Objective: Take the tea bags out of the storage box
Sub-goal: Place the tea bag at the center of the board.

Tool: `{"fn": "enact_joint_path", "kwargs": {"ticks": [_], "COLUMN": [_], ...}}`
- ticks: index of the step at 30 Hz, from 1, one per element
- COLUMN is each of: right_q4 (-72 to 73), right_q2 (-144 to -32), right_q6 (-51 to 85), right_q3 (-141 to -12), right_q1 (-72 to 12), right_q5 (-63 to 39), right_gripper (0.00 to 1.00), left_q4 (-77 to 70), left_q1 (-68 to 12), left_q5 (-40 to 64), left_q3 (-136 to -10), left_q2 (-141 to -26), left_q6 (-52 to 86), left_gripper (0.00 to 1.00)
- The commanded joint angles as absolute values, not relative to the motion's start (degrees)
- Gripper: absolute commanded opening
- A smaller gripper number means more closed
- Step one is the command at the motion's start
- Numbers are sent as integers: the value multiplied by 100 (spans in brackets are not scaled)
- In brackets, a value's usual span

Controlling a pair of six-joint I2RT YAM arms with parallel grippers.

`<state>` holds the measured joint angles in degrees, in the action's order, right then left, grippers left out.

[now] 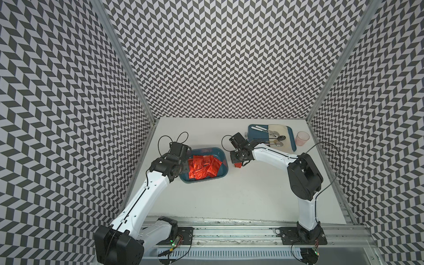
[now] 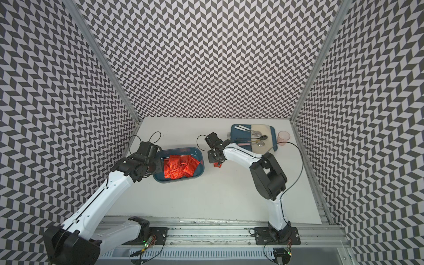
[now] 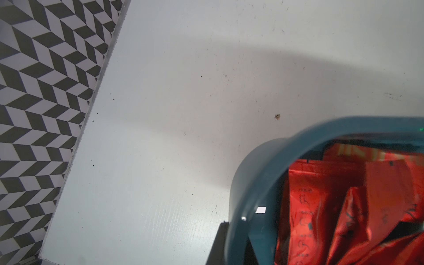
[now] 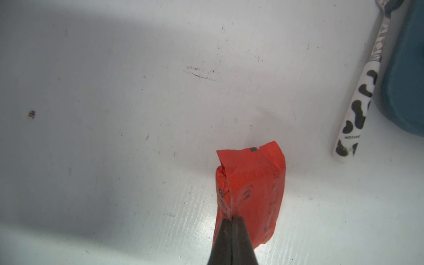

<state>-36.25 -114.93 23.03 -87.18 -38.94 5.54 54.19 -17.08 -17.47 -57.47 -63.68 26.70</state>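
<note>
Two pairs of fingers are gripping: right fingers are pinching one red tea bag low over the tabletop beside the storage box, while left fingers are clamping its end wall, other tea bags lying heaped inside.

Tiny upside-down word on cow-patterned handle, tea bag print illegible

The whole white table is viewed from high above its near edge in both top views, facing the patterned back wall. The storage box is framed close-up from the left wrist, a tea bag from the right, both looking down on that table.
</note>
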Motion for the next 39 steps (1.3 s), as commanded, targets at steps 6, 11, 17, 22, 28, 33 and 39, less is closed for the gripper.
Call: {"fn": "enact_joint_path", "kwargs": {"ticks": [6, 11, 17, 22, 28, 33, 39], "right_q4": [-3482, -3370, -3318, -3261, -3076, -3026, -2798], "right_q2": [-11580, -11444, -11468, -11555, -11655, -11708, -11554], "right_q6": [2391, 2245, 2061, 1984, 2000, 2102, 2281], "right_q3": [-8890, -8875, -8755, -8584, -8353, -8246, -7946], "right_q1": [-3940, -3895, -3772, -3645, -3591, -3590, -3595], "right_q5": [195, 224, 90, 24, -346, -612, -895], "right_gripper": [21, 37, 63, 85, 86, 85, 85], "left_q4": [5355, 5356, 5332, 5322, 5299, 5293, 5297], "left_q1": [-1679, -1679, -1679, -1670, -1677, -1670, -1674], "left_q5": [-1767, -1762, -1732, -1757, -1758, -1770, -1782], "left_q3": [-5946, -5951, -5946, -5950, -5946, -5944, -5946], "left_q2": [-6291, -6277, -6258, -6285, -6310, -6313, -6313], "left_q6": [2701, 2706, 2680, 2664, 2653, 2664, 2664], "left_gripper": [0, 0, 0, 0, 0, 0, 0]}}
